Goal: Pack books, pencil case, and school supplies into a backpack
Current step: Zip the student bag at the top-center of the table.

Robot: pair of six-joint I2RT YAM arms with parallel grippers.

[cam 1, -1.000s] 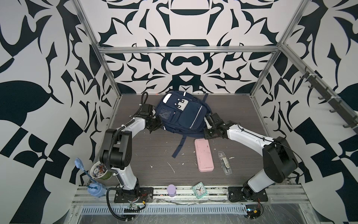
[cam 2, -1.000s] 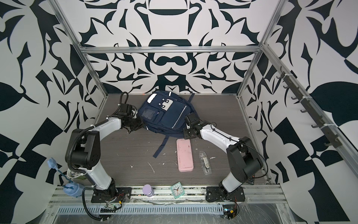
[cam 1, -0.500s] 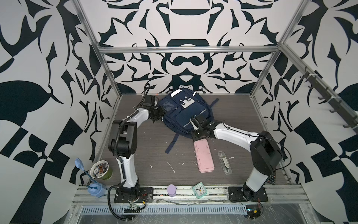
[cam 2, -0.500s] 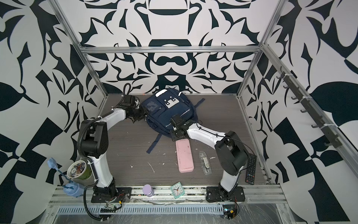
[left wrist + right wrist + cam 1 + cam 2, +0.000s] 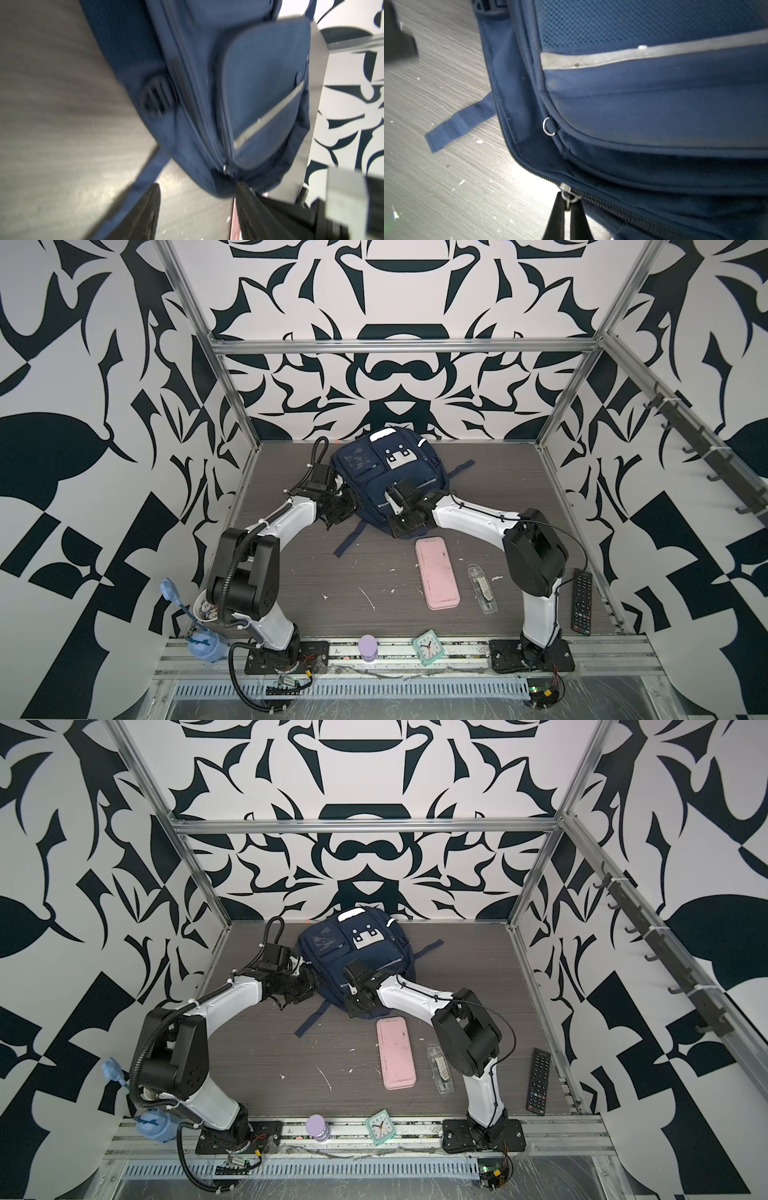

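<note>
While right gripper [image 5: 567,205] is clamping the zip pull [image 5: 569,196] and left gripper [image 5: 197,188] is gaping empty, the limp backpack [image 5: 361,481] is likely needing bracing beside the zip.

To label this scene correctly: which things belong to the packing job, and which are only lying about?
Job: large navy fabric backpack, flat pale pink pencil case, small clear plastic packet.
Lying about: black remote control, small teal alarm clock.
</note>
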